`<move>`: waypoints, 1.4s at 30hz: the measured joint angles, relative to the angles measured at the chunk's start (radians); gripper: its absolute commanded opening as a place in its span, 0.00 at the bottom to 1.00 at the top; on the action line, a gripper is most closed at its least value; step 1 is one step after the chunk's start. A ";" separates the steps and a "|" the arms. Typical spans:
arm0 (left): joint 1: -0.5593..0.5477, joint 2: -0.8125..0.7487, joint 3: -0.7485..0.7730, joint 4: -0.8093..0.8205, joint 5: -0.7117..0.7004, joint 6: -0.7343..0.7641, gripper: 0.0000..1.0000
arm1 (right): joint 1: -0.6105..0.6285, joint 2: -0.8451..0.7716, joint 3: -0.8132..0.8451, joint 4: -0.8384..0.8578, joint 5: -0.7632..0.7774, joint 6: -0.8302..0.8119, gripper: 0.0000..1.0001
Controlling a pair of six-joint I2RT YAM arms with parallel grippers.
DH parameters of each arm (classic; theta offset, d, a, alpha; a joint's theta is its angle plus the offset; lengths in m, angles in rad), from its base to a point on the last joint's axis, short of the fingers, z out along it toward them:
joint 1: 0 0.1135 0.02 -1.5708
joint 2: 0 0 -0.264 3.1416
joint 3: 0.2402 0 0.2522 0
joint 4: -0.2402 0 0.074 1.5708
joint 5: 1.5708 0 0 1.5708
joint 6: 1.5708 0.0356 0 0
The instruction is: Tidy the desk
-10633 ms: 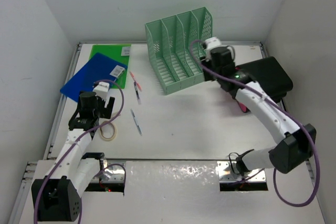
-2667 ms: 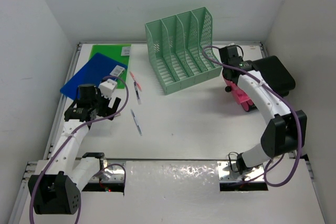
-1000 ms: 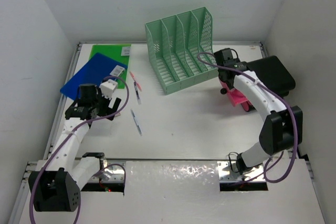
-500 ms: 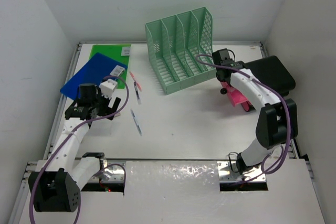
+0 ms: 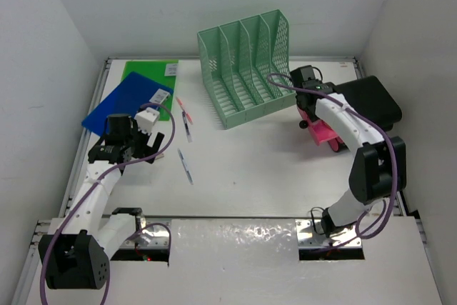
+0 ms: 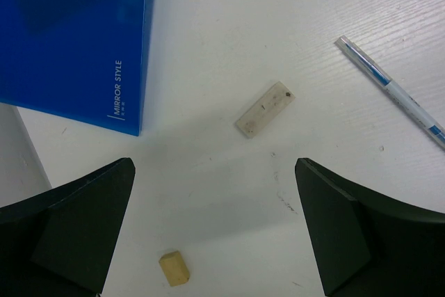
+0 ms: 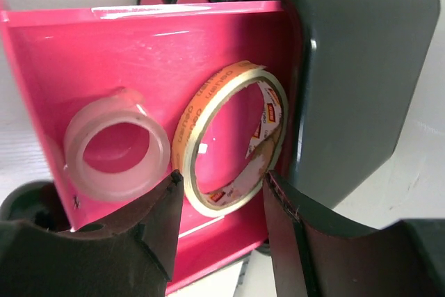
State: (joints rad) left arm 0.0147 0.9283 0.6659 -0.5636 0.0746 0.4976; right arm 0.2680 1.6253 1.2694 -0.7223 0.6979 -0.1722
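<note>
Orange tape (image 7: 233,137) has gone from the lower left of the desk (image 5: 250,169) into the pink tray (image 7: 104,39) at right, tidied away. The right gripper (image 7: 224,180) has its jaws half apart around the tape, and I can't tell if it's gripping. The left gripper (image 6: 214,166) hovers lower left, jaws wide, probably choosing what's next.
</note>
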 measured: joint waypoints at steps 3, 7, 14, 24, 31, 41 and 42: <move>0.000 0.000 0.000 0.000 0.000 0.000 1.00 | 0.000 -0.035 0.019 -0.020 -0.032 0.013 0.48; 0.000 0.000 0.000 0.002 0.000 -0.001 1.00 | 0.011 -0.106 0.090 -0.050 -0.082 0.047 0.47; 0.000 0.000 0.000 0.007 0.000 -0.006 1.00 | 0.296 -0.264 0.082 0.024 -0.063 0.081 0.24; 0.000 -0.001 0.000 0.007 -0.009 -0.006 1.00 | 0.467 0.006 -0.152 0.099 -0.038 0.111 0.00; 0.000 -0.002 0.000 0.006 -0.011 -0.009 1.00 | 0.404 0.104 -0.150 0.079 0.010 0.144 0.00; 0.000 -0.002 0.000 0.007 -0.012 -0.009 1.00 | 0.243 0.061 -0.203 0.109 0.034 0.173 0.00; 0.000 -0.002 0.000 0.007 -0.011 -0.009 1.00 | 0.242 0.055 -0.208 0.113 0.040 0.173 0.00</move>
State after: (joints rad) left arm 0.0147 0.9268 0.6659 -0.5568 0.0631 0.4889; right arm 0.5102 1.6806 1.0618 -0.6098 0.7376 0.0010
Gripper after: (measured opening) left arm 0.996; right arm 0.001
